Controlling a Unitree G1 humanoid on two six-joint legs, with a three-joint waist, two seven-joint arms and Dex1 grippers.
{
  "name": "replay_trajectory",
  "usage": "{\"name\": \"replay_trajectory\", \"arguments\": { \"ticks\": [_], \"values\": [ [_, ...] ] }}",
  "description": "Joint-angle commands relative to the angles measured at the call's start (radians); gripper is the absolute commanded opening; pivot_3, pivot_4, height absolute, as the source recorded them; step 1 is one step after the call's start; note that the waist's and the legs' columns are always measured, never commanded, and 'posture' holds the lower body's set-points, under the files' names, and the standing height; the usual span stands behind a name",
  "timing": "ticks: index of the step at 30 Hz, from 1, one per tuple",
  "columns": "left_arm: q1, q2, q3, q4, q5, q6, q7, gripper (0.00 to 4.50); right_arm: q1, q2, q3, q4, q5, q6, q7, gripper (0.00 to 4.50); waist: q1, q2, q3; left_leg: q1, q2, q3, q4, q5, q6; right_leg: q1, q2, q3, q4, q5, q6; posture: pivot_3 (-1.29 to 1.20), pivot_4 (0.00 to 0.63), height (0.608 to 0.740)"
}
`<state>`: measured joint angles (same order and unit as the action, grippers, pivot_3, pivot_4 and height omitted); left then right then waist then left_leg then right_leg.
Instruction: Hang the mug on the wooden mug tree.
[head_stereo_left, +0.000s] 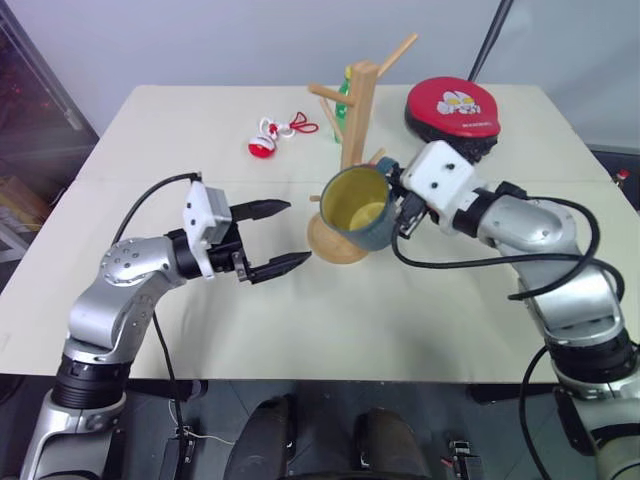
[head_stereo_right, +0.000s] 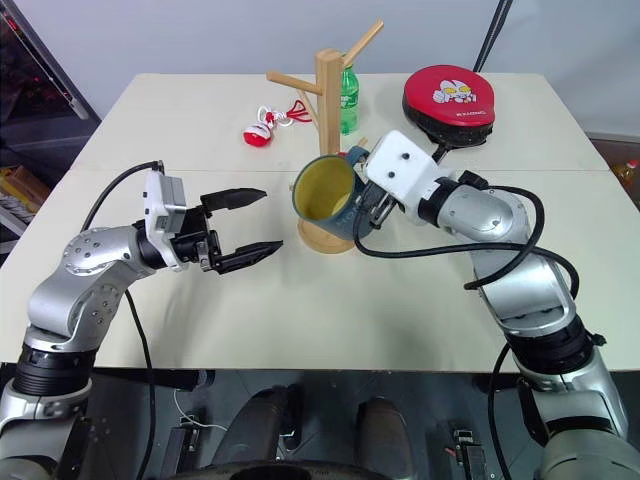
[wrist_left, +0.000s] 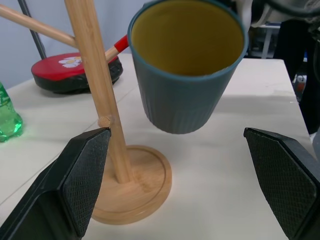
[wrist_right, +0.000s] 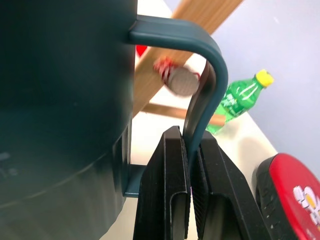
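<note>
Beside the tree (head_stereo_right: 328, 150), the right gripper (wrist_right: 190, 165) pinches the mug (head_stereo_right: 325, 195) by its handle, held off the table with the loop already around the red-tipped peg (wrist_right: 172, 75), not yet let go, while the left gripper (head_stereo_right: 245, 228) hangs wide, holding nothing.

cream table (head_stereo_left: 300, 310) with wooden mug tree (head_stereo_left: 357, 120)

1. Bright, even overhead light; table (head_stereo_left: 200, 330) evenly lit, no glare.
2. Soft shadows lie close under the wooden mug tree (head_stereo_left: 358, 120).
3. Head views sharp.
4. Right wrist view: the mug (wrist_right: 60, 100) dark, peg tip behind it blurred.
</note>
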<state>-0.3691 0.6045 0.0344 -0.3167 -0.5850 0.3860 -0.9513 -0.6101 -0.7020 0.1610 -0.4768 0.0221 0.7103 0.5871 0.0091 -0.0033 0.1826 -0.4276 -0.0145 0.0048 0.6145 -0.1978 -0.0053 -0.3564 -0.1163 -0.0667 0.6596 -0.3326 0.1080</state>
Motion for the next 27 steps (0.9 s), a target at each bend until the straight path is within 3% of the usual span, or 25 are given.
{"name": "replay_trajectory", "arguments": {
  "ticks": [1,6,9,12,16,22,27],
  "values": [
    [-0.021,0.006,0.029,-0.043,-0.023,0.003,0.010,4.50,-0.043,0.011,-0.001,0.002,-0.014,-0.033,0.002,0.08,-0.001,0.000,0.000,0.000,0.000,0.000,0.000,0.000,0.000,0.000,0.000,0.000,0.000,0.000,0.000,0.00,0.150,0.740],
    [-0.019,0.007,0.026,-0.052,-0.029,0.003,0.017,4.50,-0.054,0.021,0.004,0.029,-0.020,-0.045,0.006,0.08,0.000,0.000,0.000,0.000,0.000,0.000,0.000,0.000,0.000,0.000,0.000,0.000,0.000,0.000,0.000,0.00,0.150,0.740],
    [-0.020,0.008,0.025,-0.052,-0.029,0.001,0.020,4.50,-0.058,0.027,-0.001,0.035,-0.016,-0.049,0.010,1.09,0.000,0.000,0.000,0.000,0.000,0.000,0.000,0.000,0.000,0.000,0.000,0.000,0.000,0.000,0.000,0.00,0.150,0.740],
    [-0.020,0.007,0.027,-0.049,-0.027,-0.001,0.024,4.50,-0.057,0.017,-0.013,0.024,-0.023,-0.057,0.011,2.50,-0.001,0.000,0.000,0.000,0.000,0.000,0.000,0.000,0.000,0.000,0.000,0.000,0.000,0.000,0.000,0.00,0.150,0.740],
    [-0.013,0.012,0.028,-0.035,-0.015,0.009,0.043,4.50,-0.022,-0.014,-0.085,-0.009,0.002,-0.062,0.026,2.50,0.001,-0.001,0.000,0.000,0.000,0.000,0.000,0.000,0.000,0.000,0.000,0.000,0.000,0.000,0.000,0.00,0.150,0.740],
    [0.022,-0.001,0.074,0.087,0.055,-0.038,0.119,4.50,0.222,0.014,-0.340,-0.037,0.120,-0.116,0.034,2.50,0.004,-0.003,0.001,0.000,0.000,0.000,0.000,0.000,0.000,0.001,0.000,0.000,-0.001,0.000,0.000,0.00,0.150,0.740],
    [0.074,-0.052,0.128,0.250,0.140,-0.132,0.223,4.50,0.429,0.166,-0.479,0.069,0.201,-0.261,-0.024,2.50,-0.001,-0.004,0.001,0.002,0.001,0.001,0.000,0.000,0.000,0.001,0.000,-0.001,0.001,0.000,0.000,0.00,0.150,0.740]
  ]
}}
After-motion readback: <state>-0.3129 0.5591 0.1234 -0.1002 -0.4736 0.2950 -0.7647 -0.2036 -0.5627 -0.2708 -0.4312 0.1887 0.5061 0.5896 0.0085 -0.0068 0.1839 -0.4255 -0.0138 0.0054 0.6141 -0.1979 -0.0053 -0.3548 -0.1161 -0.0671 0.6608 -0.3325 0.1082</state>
